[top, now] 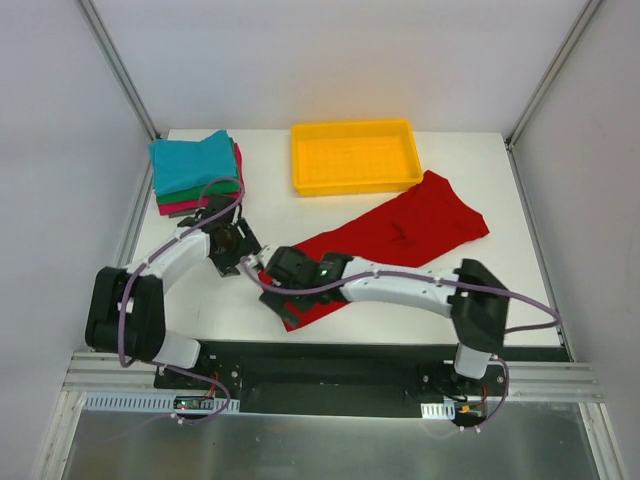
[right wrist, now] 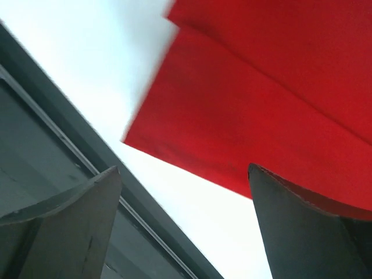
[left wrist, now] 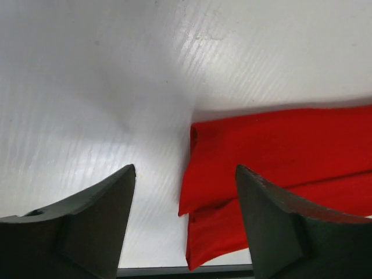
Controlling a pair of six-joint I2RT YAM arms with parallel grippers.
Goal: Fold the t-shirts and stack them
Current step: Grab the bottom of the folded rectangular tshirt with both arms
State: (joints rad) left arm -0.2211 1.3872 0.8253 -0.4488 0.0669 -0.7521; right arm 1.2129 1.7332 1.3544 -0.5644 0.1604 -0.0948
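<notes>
A large bright red t-shirt (top: 400, 232) lies partly folded across the middle of the white table, running from the near centre to the right back. A stack of folded shirts, teal (top: 193, 158) on top of green and pink-red, sits at the back left. My left gripper (top: 247, 262) is open, just left of the shirt's near end; its wrist view shows the red shirt's folded layers (left wrist: 273, 157) between and beyond the fingers. My right gripper (top: 283, 296) is open above the shirt's near corner (right wrist: 244, 116), close to the table's front edge.
A yellow plastic tray (top: 354, 156) stands at the back centre, touching the shirt's far end. The table's dark front edge (right wrist: 52, 128) runs just under my right gripper. White walls close in left, right and back.
</notes>
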